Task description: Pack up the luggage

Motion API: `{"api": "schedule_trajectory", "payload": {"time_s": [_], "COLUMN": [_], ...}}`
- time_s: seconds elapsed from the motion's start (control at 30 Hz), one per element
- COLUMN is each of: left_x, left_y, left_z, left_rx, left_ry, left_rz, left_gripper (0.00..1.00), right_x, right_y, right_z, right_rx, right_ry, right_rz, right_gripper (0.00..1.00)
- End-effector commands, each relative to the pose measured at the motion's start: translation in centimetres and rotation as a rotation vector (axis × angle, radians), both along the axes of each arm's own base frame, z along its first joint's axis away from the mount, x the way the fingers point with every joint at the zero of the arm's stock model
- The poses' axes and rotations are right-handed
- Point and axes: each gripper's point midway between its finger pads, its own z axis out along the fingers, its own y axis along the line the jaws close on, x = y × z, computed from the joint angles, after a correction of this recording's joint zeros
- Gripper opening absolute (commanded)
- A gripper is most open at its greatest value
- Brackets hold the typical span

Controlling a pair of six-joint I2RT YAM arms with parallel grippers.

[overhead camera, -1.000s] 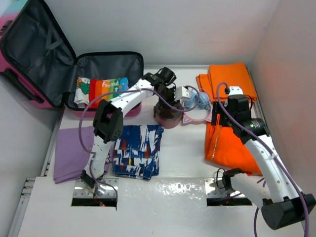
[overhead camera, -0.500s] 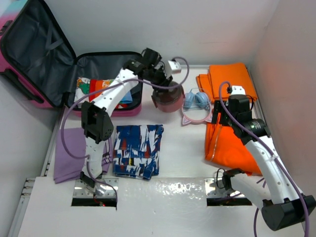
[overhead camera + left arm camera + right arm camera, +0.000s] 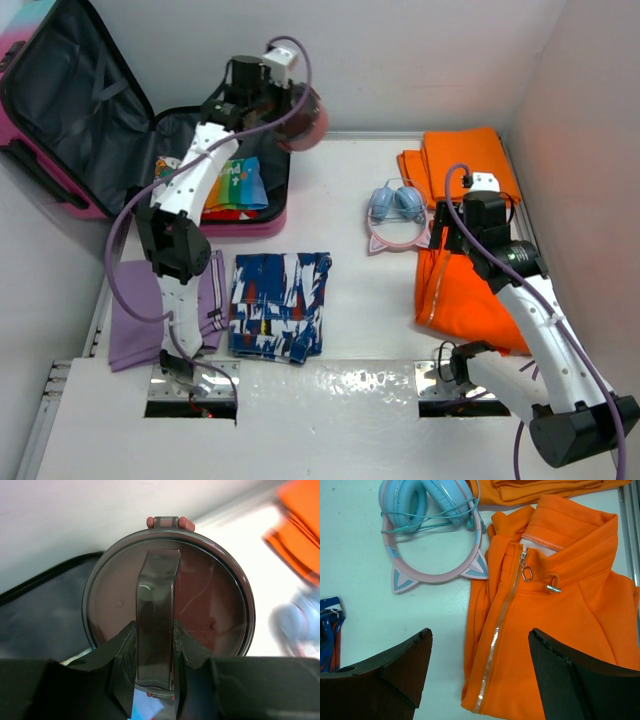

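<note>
The luggage [image 3: 70, 110] lies open at the back left, pink shell, dark grey lining. A folded rainbow-print shirt [image 3: 215, 185] lies in its lower half. My left gripper [image 3: 283, 103] is shut on the strap handle [image 3: 157, 605] of a round maroon lidded container [image 3: 306, 118], held in the air at the luggage's back right corner; the left wrist view shows its lid [image 3: 210, 605] from above. My right gripper [image 3: 452, 230] is open and empty above the zipped orange jacket [image 3: 560, 630], its jaws wide apart [image 3: 480, 632].
Blue cat-ear headphones [image 3: 395, 212] lie mid-table, also in the right wrist view [image 3: 435, 530]. A folded orange cloth [image 3: 460, 160] is at the back right. A blue patterned garment [image 3: 280, 305] and a purple cloth [image 3: 140, 310] lie at the front left. Walls stand behind and right.
My left gripper has lifted the maroon container off the table's middle and carried it left and back to the luggage's corner. The right arm has not moved.
</note>
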Motion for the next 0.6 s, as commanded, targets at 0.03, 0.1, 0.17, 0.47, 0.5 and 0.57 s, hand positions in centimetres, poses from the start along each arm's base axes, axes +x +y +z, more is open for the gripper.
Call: {"api": "schedule_trajectory", "payload": {"time_s": [0.03,0.1,0.17,0.47,0.5,0.57], "left_x": [2.2,3.5,4.4,7.9,8.2,8.7], "left_y": [8.9,11.4,12.5,14.8,14.9,14.5], "left_z": [12.0,11.0,9.9,3.7,3.0,2.4], "left_rx": [-0.168,-0.169,-0.157,0.06,0.109,0.228], "left_ry": [-0.297,-0.299,-0.295,-0.314,-0.337,-0.383], "left_rz": [0.314,0.354,0.371,0.256,0.229,0.119], "left_gripper": [0.0,0.0,0.0,0.0,0.0,0.0], "right_x": [-0.1,-0.1,-0.1,0.2,0.1,0.0], "right_y": [-0.6,-0.5,-0.4,-0.6,-0.6,-0.7], "right_z": [0.2,0.1,-0.2,0.4,0.3,0.2], "right_rx": [0.005,0.014,0.016,0.0,-0.001,-0.003], "right_ry": [-0.023,-0.021,-0.012,-0.011,-0.006,0.0], "right_rz": [-0.045,-0.049,-0.049,-0.055,-0.056,-0.055], "right_gripper": [0.76,0.76,0.76,0.76,0.76,0.76]}}
